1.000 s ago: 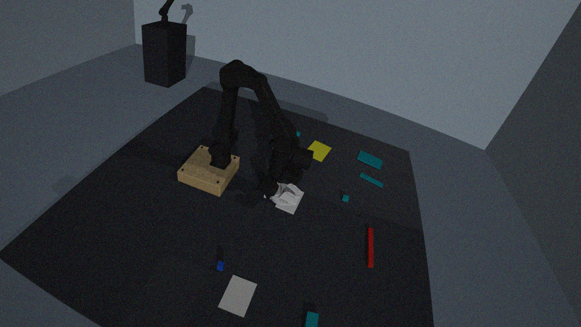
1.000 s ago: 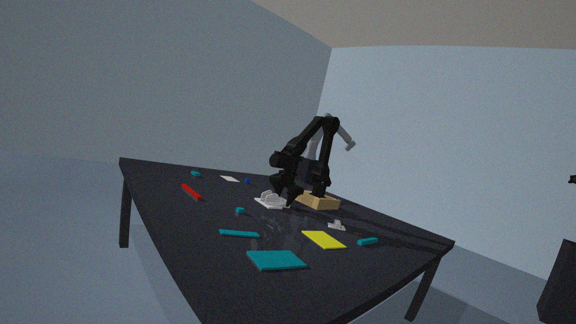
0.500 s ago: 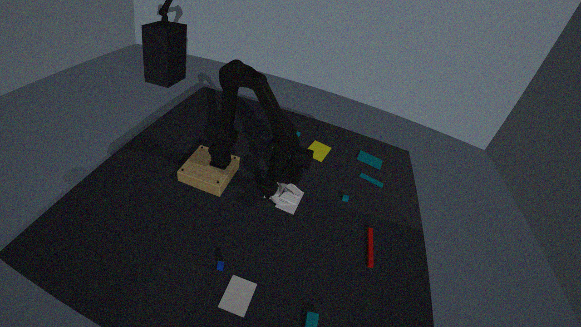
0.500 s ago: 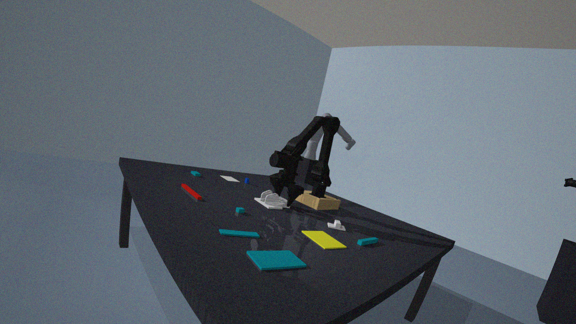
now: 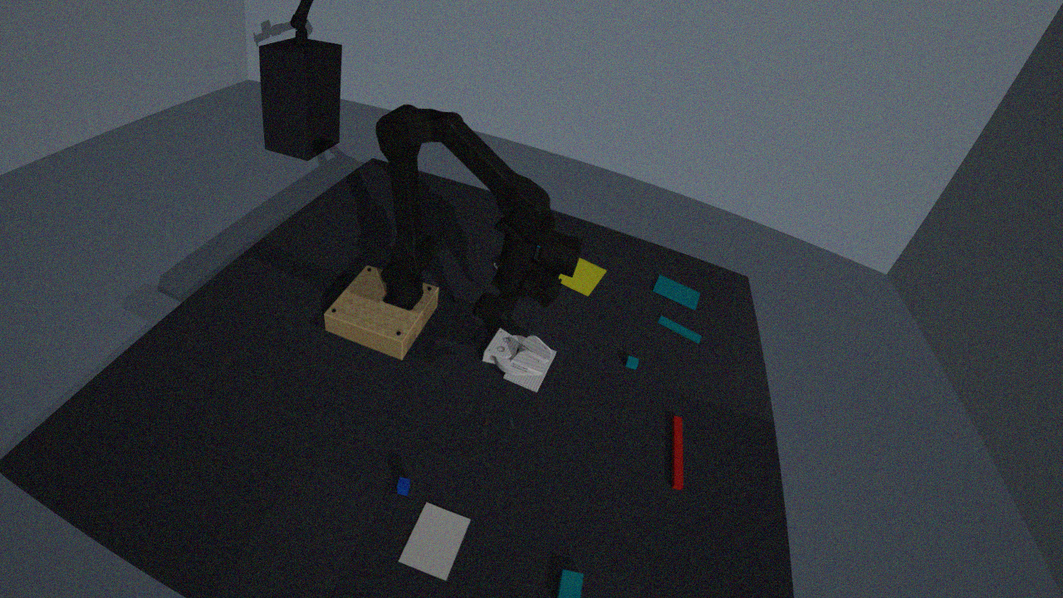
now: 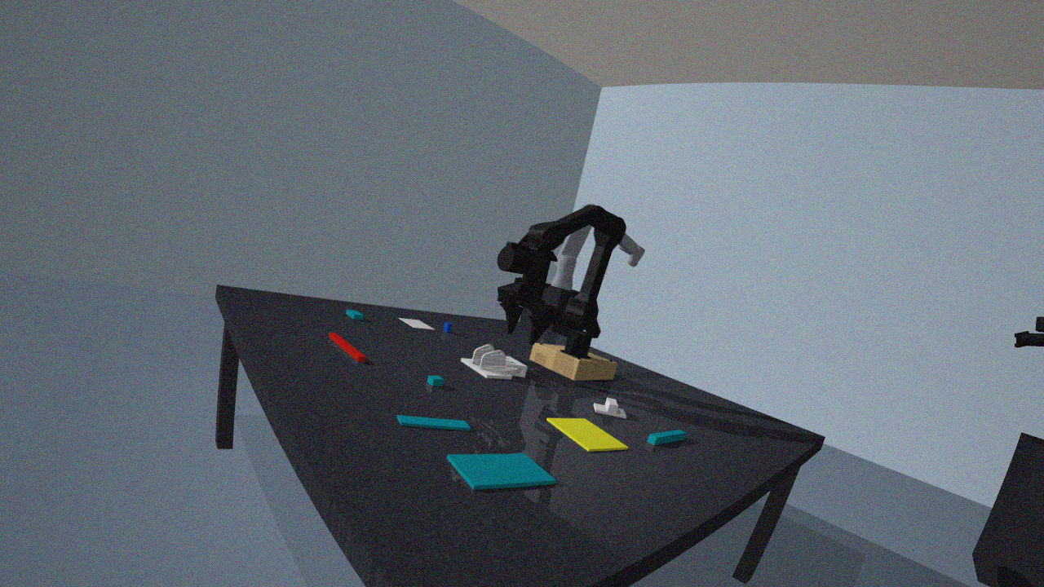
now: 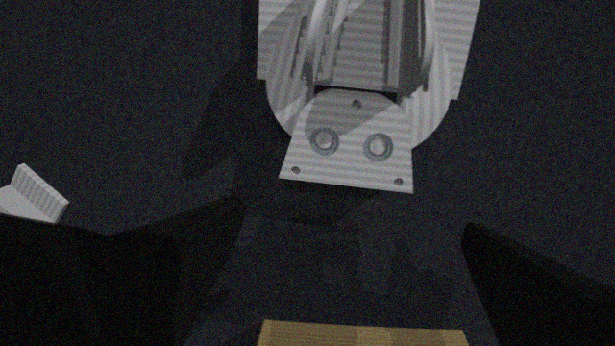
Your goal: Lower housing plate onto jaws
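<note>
In the top view, the white assembly (image 5: 533, 379) (image 6: 479, 368) (image 7: 463, 62) lies on the dark worktop (image 5: 260, 416) (image 6: 350, 438) (image 7: 120, 120); the claw (image 5: 521, 315) (image 6: 525, 335) (image 7: 354, 219) hangs beside its robot-side end, near the wooden base block (image 5: 364, 327) (image 6: 594, 372) (image 7: 360, 337). The housing plate (image 5: 507, 341) (image 7: 346, 165) appears to be at that end of the assembly; the arm's dark bulk hides much of the ground behind it, including part of the yellow slab (image 5: 585, 278) (image 6: 587, 435).

In the exterior view, the claw's fingers point down, spread apart and raised above the worktop, with nothing between them; that gap presumably lets them leave without dragging the plate along. The small white part (image 6: 610, 408) (image 7: 38, 194) shows whole here, apart from the assembly; the top view mostly hides it. The plate's fit is too small to judge from this side.

In the wrist view, the fingers stand wide open, below the plate's edge in the frame; the plate lies over the end of the assembly, and two round stubs show inside its two ringed holes (a detail neither other view gives). It looks seated, probably so that it ties both jaws together; whether it is fully level, I cannot tell from overhead. The lowering seems done; what remains, I judge, is moving fully away, with care not to clip the plate's edge.
</note>
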`<state>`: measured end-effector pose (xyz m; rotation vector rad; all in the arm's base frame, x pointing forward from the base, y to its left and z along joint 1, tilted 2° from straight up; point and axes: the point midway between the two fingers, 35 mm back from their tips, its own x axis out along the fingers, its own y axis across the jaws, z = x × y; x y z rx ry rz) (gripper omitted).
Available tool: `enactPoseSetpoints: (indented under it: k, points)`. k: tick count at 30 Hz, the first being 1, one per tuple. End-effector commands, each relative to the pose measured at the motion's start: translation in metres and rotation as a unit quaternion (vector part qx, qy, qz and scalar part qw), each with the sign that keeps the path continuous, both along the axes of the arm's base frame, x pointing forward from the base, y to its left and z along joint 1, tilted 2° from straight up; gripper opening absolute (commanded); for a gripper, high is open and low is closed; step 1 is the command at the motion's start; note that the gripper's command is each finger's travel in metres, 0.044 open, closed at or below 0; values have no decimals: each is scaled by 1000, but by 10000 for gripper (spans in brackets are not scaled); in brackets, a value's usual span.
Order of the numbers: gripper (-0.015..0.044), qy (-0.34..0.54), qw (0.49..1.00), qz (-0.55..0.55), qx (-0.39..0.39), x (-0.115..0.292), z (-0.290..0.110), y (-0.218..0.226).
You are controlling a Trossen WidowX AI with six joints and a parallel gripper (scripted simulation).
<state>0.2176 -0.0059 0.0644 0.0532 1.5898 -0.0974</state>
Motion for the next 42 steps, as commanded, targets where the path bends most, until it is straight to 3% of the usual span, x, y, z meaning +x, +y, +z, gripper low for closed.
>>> enactPoseSetpoints:
  k: [1, 42]
  points:
    - [440, -5, 1000, -1, -1, -8, 39, 2]
    - [440, -4, 1000, -1, -1, -12, 48, 2]
